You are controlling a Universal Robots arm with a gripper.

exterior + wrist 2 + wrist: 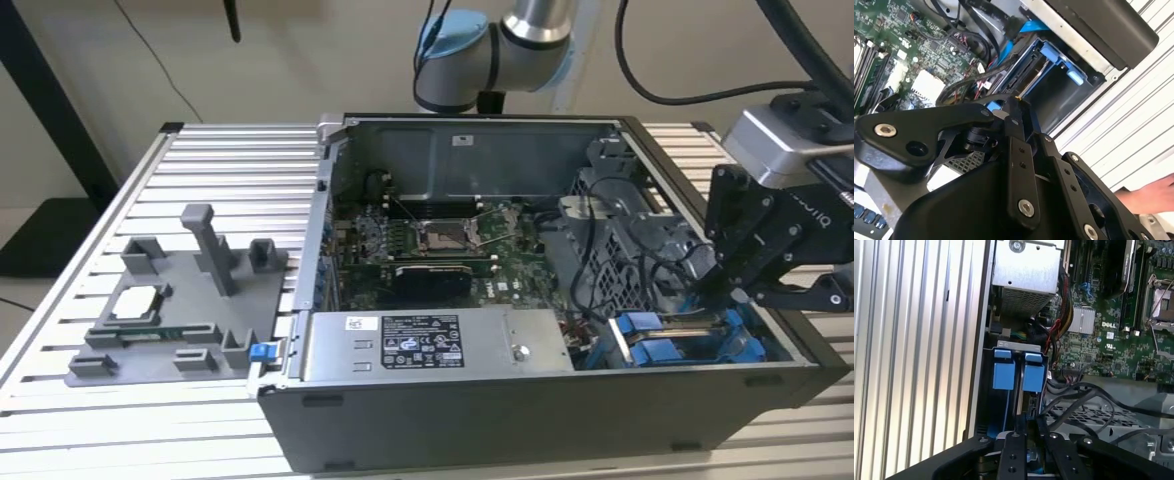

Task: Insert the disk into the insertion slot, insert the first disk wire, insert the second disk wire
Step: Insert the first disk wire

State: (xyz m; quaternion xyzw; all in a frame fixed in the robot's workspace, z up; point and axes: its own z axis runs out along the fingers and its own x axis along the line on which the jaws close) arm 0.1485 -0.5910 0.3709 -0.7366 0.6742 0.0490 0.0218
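The case (pixel 534 420) lies open on the slatted table (pixel 214 170). In the exterior view the gripper (pixel 721 298) reaches down into the near corner on the exterior view's right, where the slot (pixel 763 352) sits. That view also takes in the motherboard (pixel 427 245), the power supply (pixel 420 345) and a grey fixture (pixel 174 320) out on the exterior view's left. The first wrist view looks along the slot (pixel 1016 346). There the disk (pixel 1033 377) seems to be already in, its two blue frame tabs side by side at the end away from the gripper (pixel 1027 416). The fingers (pixel 1013 450) are drawn together, tips almost meeting among black cables (pixel 1079 390). I cannot tell whether they pinch anything. The second wrist view catches the gripper (pixel 1016 102) from the side, just beside the slot's (pixel 1054 100) open end. It adds a person's hand (pixel 1149 197) resting on the table outside the case.
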